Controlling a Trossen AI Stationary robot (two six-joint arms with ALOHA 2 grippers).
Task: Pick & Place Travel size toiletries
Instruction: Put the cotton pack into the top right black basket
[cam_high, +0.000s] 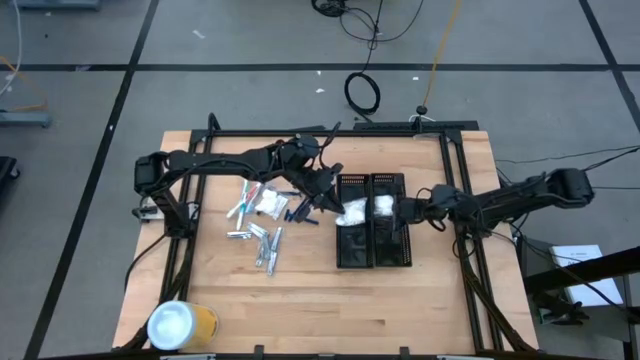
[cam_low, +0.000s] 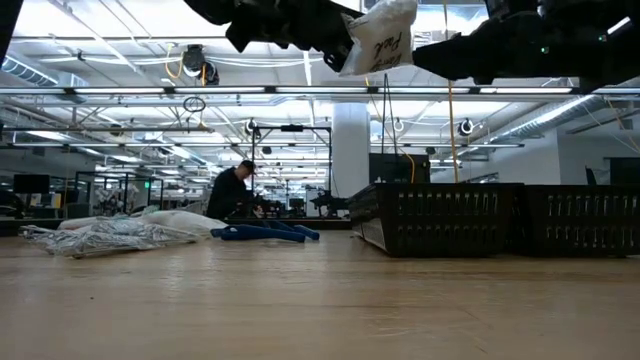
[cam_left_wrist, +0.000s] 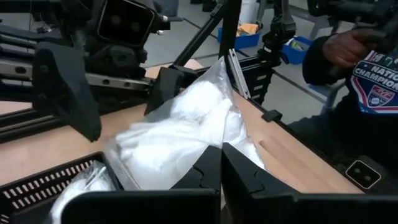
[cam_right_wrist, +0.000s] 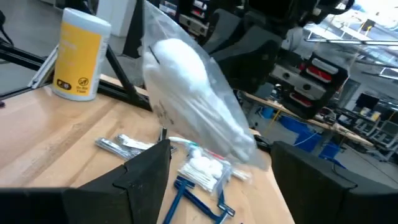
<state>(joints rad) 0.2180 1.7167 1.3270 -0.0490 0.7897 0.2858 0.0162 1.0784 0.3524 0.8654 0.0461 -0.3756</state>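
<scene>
Clear crinkly plastic, stuffed with white cotton, fills the middle of both wrist views: a packet clamped between the fingers of the left gripper. In the low view the packet hangs high above the table, well clear of the wood, with dark handwriting on its face. From above, it sits at the table's centre, just at the 9 o'clock rim of the left tray.

Two black gridded trays stand side by side, touching, slightly toward 3 o'clock of centre. The right one holds a white packet at its 12 o'clock end.

The right gripper hovers at the 3 o'clock side of the right tray, facing the held packet; its fingers stand wide apart with nothing between them.

The remaining toiletries lie loose at 9 o'clock of the trays: a white bag, blue razors just beside it, toothbrushes and silvery tubes spread toward 7 o'clock.

A yellow canister with a white lid lies near the 7 o'clock corner, well apart from everything else. In the low view a person bends over far behind the table.
</scene>
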